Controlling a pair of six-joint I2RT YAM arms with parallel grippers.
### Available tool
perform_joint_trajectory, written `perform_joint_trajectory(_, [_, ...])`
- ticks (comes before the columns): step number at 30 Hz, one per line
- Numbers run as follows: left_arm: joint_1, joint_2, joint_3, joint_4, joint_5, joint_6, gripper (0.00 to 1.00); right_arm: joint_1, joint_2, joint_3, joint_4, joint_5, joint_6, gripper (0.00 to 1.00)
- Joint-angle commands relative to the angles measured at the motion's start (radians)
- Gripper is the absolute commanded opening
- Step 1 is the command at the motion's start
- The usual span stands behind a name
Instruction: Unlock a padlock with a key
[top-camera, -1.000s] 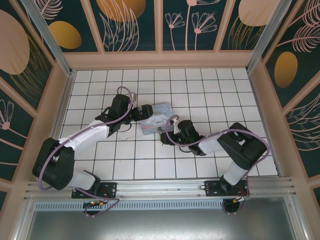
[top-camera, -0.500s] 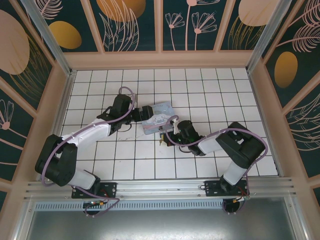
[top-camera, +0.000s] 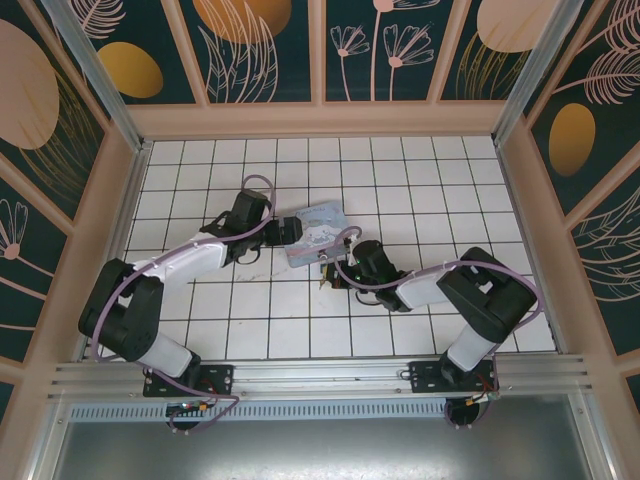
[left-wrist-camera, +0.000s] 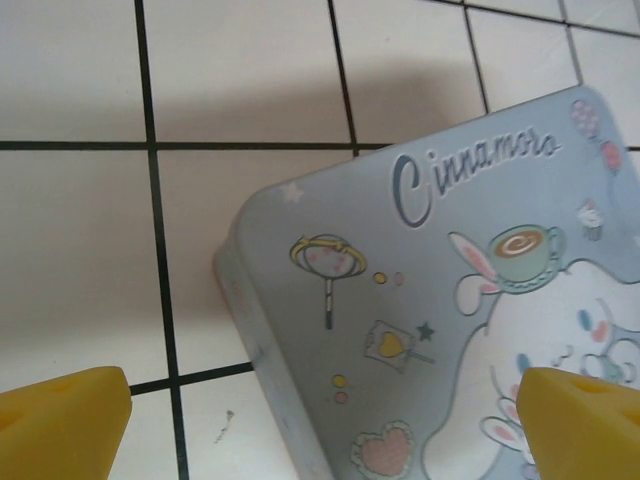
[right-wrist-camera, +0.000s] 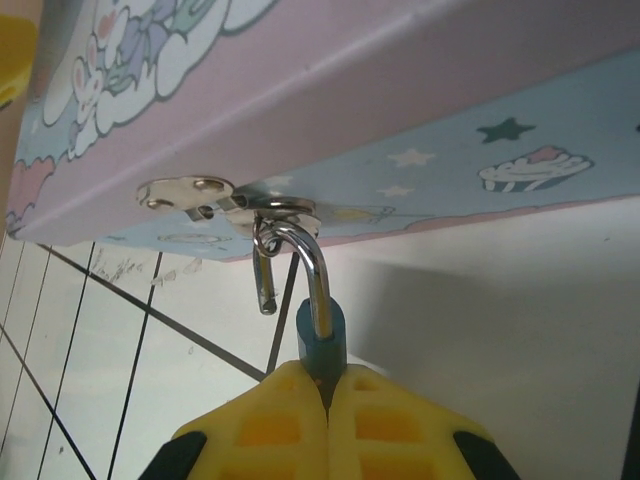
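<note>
The padlock (right-wrist-camera: 320, 335) is a small dark teal body with a shiny shackle (right-wrist-camera: 312, 262). The shackle hooks through the metal hasp (right-wrist-camera: 190, 192) of a pastel cartoon tin box (right-wrist-camera: 420, 90). Its short leg hangs free of the body. My right gripper (right-wrist-camera: 328, 385) is shut on the padlock's body, yellow fingertips pressed together around it. My left gripper (left-wrist-camera: 320, 425) is open, with its yellow fingers (left-wrist-camera: 60, 425) standing on either side of the tin's (left-wrist-camera: 420, 300) corner. From above, both grippers meet at the tin (top-camera: 318, 230): left (top-camera: 290, 232), right (top-camera: 328, 272). The key is hidden.
The white tiled floor (top-camera: 250, 330) is walled by peach-framed patterned panels (top-camera: 320, 110) on three sides. An aluminium rail (top-camera: 320, 375) carrying the arm bases runs along the near edge.
My right gripper's jaws have closed onto the padlock's body. The left arm has stretched a little further toward the tin, which has shifted slightly.
</note>
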Motion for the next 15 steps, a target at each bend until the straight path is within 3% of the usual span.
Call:
perform_joint_trajectory(1, [-0.018, 0.028, 0.023, -0.033, -0.054, 0.04, 0.98, 0.028, -0.016, 0.048, -0.051, 0.071, 0.079, 0.0])
perform_joint_trajectory(15, [-0.04, 0.062, -0.037, -0.017, -0.117, 0.036, 0.98, 0.078, -0.026, -0.005, -0.003, 0.22, 0.331, 0.0])
